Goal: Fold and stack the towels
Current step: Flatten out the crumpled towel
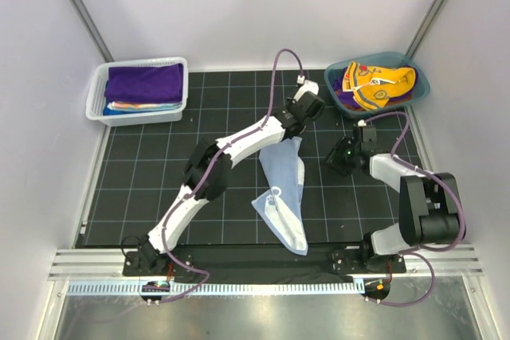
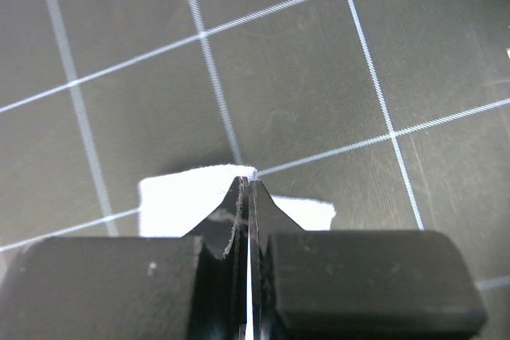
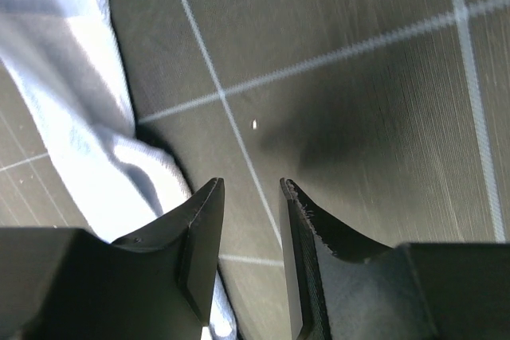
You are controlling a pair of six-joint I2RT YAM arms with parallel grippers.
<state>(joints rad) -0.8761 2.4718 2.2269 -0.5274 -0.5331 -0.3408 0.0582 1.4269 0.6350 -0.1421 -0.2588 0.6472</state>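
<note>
A light blue towel [image 1: 284, 190] lies crumpled and stretched lengthwise on the black grid mat [image 1: 143, 189]. Its far corner reaches up to my left gripper [image 1: 292, 133]. In the left wrist view that gripper [image 2: 249, 185] is shut, with the pale towel edge [image 2: 175, 201] pinched at its tips. My right gripper [image 1: 336, 162] hovers open over bare mat, right of the towel. In the right wrist view its jaws [image 3: 251, 189] hold nothing, and the towel [image 3: 88, 133] lies to their left. More towels sit in the two containers at the back.
A white mesh basket [image 1: 97, 93] at the back left holds a folded purple towel [image 1: 145, 82] on top of other folded ones. A teal tub [image 1: 422, 85] at the back right holds a yellow-orange towel [image 1: 382, 84] and purple cloth. White walls enclose the mat.
</note>
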